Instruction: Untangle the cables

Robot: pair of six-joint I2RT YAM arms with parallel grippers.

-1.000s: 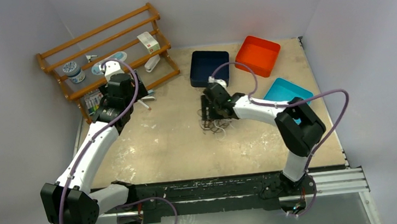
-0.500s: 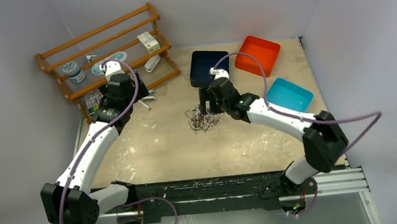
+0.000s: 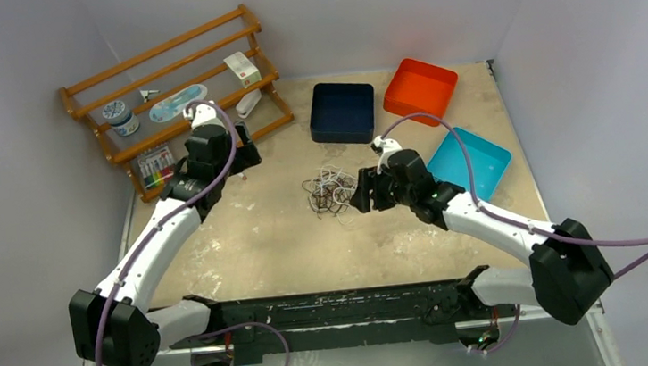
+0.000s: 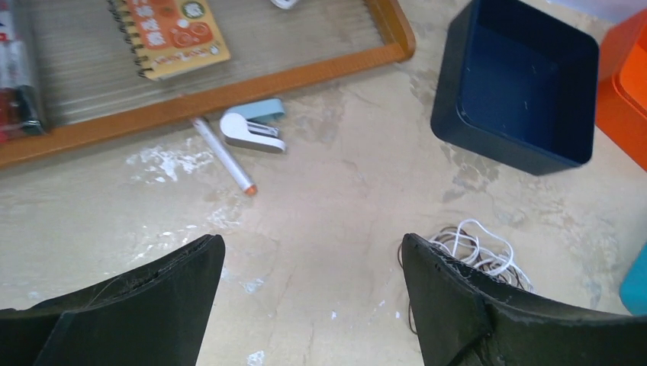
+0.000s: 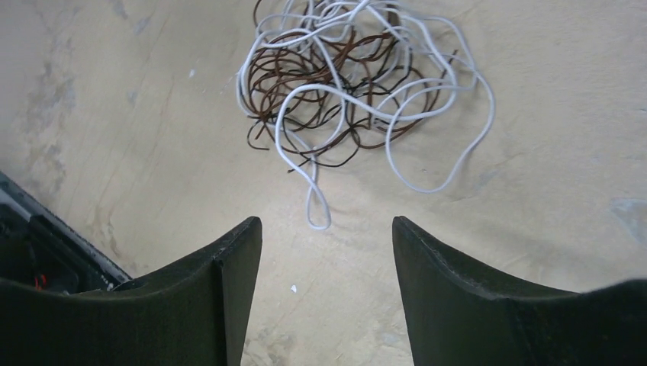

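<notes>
Strand crossings in the cables [image 3: 330,191] are unreadable from above, and a finger hides part of them in the left wrist view; right gripper [image 5: 324,225] is wide, holding nothing, just short of the knot mid table [image 3: 290,240]; left gripper [image 4: 311,244] is wide, empty, farther off by the wooden rack [image 3: 166,47].

The cables [image 5: 355,84] (white over dark brown) lie in 1 tangled, loopy heap.
</notes>
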